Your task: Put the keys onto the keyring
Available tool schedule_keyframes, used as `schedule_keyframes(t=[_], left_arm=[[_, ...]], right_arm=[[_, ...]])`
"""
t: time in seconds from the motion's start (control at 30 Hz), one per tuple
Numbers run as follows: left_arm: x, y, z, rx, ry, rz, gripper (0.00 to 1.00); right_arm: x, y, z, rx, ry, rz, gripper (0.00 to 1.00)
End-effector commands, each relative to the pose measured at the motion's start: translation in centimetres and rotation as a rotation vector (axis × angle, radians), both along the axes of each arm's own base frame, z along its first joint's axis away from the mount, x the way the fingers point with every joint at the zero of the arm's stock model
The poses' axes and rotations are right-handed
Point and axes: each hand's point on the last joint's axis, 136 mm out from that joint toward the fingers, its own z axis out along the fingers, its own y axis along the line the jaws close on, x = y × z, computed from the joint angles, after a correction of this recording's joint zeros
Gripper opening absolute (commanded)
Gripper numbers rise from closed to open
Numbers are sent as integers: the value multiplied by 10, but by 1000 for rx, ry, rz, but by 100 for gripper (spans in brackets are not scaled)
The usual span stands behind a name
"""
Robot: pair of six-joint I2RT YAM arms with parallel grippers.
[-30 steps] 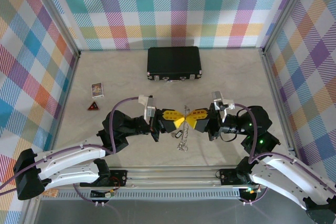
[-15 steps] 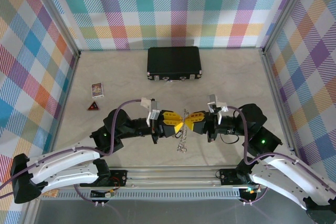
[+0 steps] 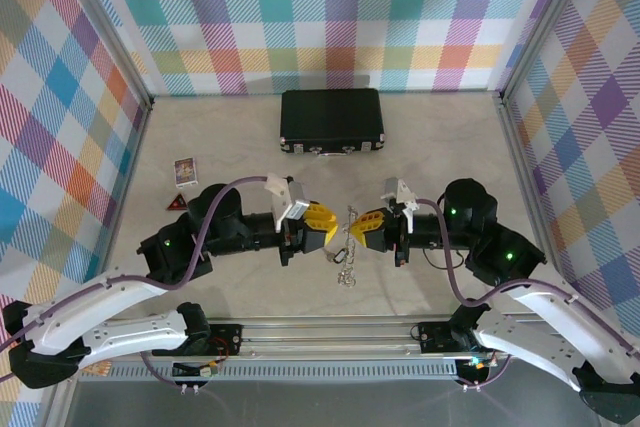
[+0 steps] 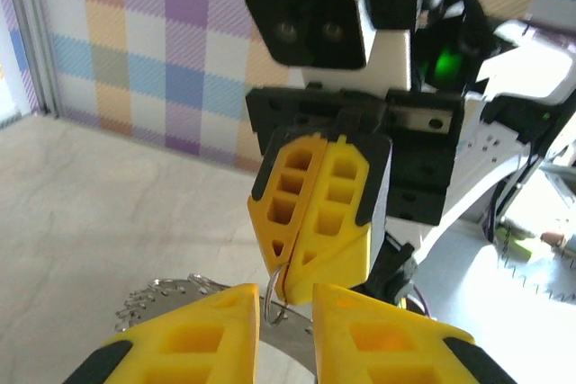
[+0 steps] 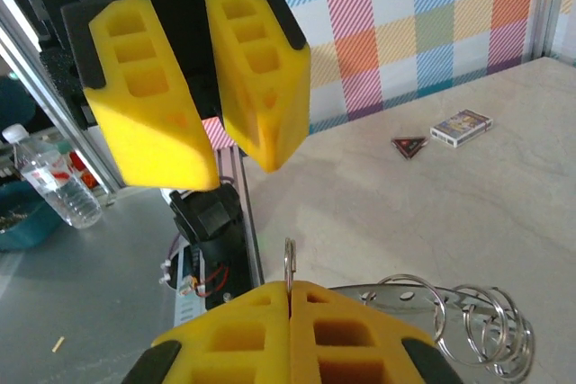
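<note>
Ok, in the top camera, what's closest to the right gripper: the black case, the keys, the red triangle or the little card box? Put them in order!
From the right gripper:
1. The keys, hanging right at its fingertips.
2. The black case, at the back, in the middle.
3. The red triangle and the card box, far off to the left; too close to call between them.

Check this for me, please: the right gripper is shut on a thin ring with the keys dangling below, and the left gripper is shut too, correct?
Not quite: the left gripper is open, its jaws apart, as the right wrist view shows. The right gripper is indeed shut on the thin ring, with the keys dangling below.
</note>
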Motion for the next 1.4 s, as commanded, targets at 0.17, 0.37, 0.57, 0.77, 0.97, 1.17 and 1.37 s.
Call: schedule_keyframes(t=[0.17, 0.37, 0.57, 0.77, 0.97, 1.17, 1.37], left_arm=[[-2, 2, -33, 165, 51, -16, 23], [6, -1, -42, 194, 86, -1, 23], [22, 9, -56, 223, 182, 29, 23], [19, 8, -50, 187, 218, -17, 25], [17, 8, -53, 208, 248, -45, 26], [6, 3, -57, 213, 274, -123, 30], [-2, 2, -52, 205, 253, -178, 31]], right_arm=[[-1, 2, 1, -44, -65, 39, 0], [0, 5, -4, -78, -59, 51, 0], [2, 7, -13, -117, -66, 62, 0], [4, 7, -20, -156, -60, 63, 0], [-2, 5, -24, -167, -53, 87, 0], [-14, 6, -19, -136, -81, 160, 0], [-12, 8, -19, -144, -91, 162, 0]])
